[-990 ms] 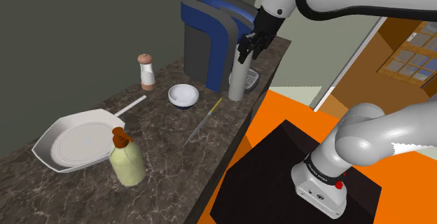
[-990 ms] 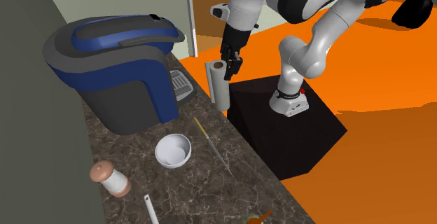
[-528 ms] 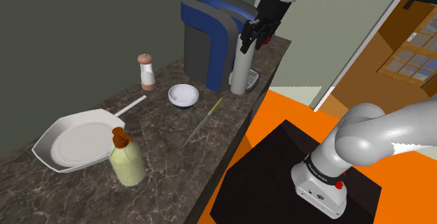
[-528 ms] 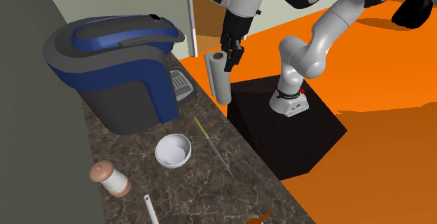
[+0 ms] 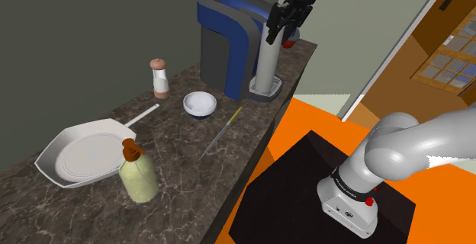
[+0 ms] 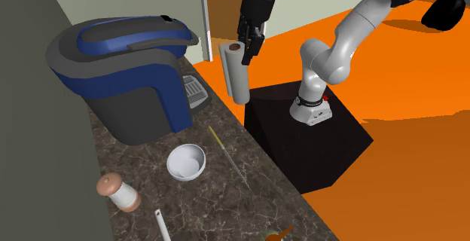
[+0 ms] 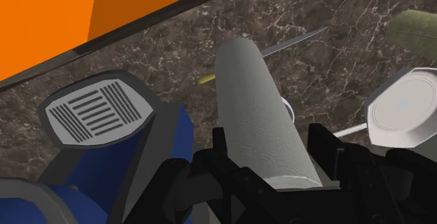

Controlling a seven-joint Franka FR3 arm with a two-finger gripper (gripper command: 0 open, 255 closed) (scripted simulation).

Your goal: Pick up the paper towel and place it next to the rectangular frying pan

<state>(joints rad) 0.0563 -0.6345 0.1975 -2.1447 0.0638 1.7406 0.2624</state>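
My gripper point(image 5: 283, 26) is shut on the top end of the grey paper towel roll point(image 5: 267, 58), which hangs upright just above the counter's far right end, in front of the coffee machine. In the second exterior view the gripper point(image 6: 247, 42) clasps the roll point(image 6: 234, 74) over the counter's edge. The wrist view has the roll point(image 7: 257, 114) clasped between both fingers point(image 7: 321, 148). The white frying pan point(image 5: 86, 155) with angled corners lies at the near left of the counter, its handle towards the bowl; the pan point(image 7: 406, 113) also shows past the roll.
A blue and grey coffee machine point(image 5: 227, 43) stands close behind the roll, its drip tray point(image 7: 97, 110) beneath. A white bowl point(image 5: 199, 104), a shaker point(image 5: 160, 78), a long thin utensil point(image 5: 222, 130) and a green bottle point(image 5: 138, 174) lie between roll and pan. The black stand point(image 5: 320, 185) sits right of the counter.
The gripper has risen with the paper towel roll in it, lifting the roll off the counter and slightly towards the coffee machine. Nothing else has moved.
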